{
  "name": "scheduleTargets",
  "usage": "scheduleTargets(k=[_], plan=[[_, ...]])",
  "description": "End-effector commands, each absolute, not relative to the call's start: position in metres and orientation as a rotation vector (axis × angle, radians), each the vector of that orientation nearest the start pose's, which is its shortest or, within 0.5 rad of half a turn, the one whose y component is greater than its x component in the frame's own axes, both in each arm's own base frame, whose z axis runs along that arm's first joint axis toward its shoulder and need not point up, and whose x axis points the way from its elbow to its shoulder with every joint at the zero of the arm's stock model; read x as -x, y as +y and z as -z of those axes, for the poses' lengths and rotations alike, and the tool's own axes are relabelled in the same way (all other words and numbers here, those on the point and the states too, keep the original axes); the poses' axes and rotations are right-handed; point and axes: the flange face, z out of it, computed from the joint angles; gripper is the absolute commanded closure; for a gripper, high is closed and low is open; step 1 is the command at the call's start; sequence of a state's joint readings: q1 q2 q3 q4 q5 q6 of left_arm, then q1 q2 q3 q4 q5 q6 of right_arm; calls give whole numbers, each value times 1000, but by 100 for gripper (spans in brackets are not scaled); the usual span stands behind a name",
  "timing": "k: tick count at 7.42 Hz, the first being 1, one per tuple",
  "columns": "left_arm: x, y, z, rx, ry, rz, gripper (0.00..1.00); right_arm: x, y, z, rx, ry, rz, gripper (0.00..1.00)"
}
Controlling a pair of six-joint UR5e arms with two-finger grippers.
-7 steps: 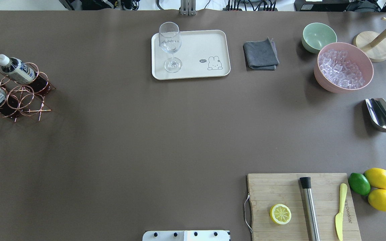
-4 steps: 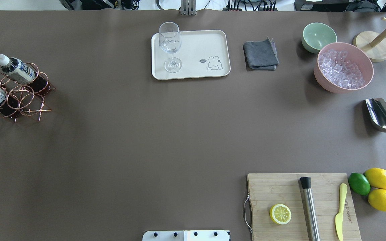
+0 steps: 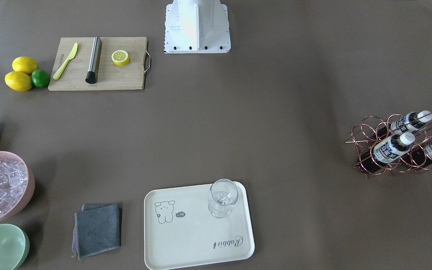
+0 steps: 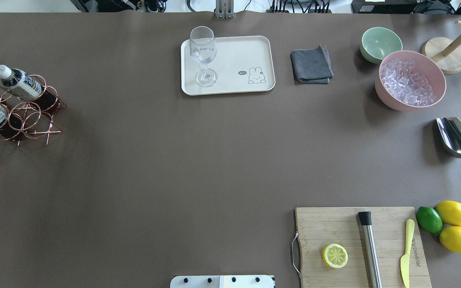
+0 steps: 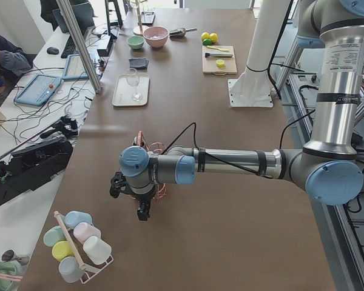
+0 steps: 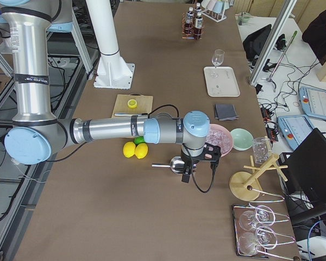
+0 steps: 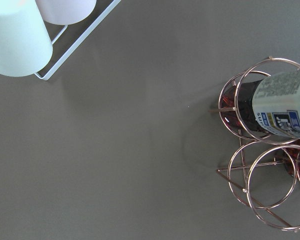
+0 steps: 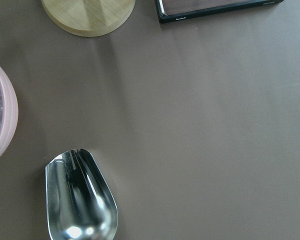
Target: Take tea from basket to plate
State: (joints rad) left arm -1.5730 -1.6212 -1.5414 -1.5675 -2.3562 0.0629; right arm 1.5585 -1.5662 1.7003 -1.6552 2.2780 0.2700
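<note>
Three tea bottles lie in the copper wire basket (image 3: 366,132) at the table's left end: one in front (image 3: 390,149), two behind (image 3: 411,120). Two bottles (image 4: 18,83) show in the overhead view, in the basket (image 4: 34,120). The cream plate (image 4: 234,56) sits at the far middle and holds a clear glass (image 4: 203,52). My left gripper (image 5: 142,212) hangs over the table beside the basket; its wrist view shows parts of two bottles. My right gripper (image 6: 187,176) hangs over the metal scoop (image 8: 80,200). I cannot tell whether either gripper is open or shut.
A pink bowl of ice (image 4: 410,80), a mint bowl (image 4: 380,42) and a grey cloth (image 4: 311,65) stand far right. A cutting board (image 4: 334,224) with a lemon half, lemons and a lime lie near right. A rack of cups (image 5: 76,245) stands past the basket.
</note>
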Motion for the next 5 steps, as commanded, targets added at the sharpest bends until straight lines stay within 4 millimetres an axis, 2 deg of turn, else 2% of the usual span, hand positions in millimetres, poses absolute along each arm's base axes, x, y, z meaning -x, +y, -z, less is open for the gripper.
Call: scheduleTargets(k=[1,5], plan=[[65,-513,-650,-39,782,-65,3,-63,-495,-605,52,-708,-229,0],[73,-515,-643,-53,695,-58,3,-63,-495,-605,52,-708,-229,0]])
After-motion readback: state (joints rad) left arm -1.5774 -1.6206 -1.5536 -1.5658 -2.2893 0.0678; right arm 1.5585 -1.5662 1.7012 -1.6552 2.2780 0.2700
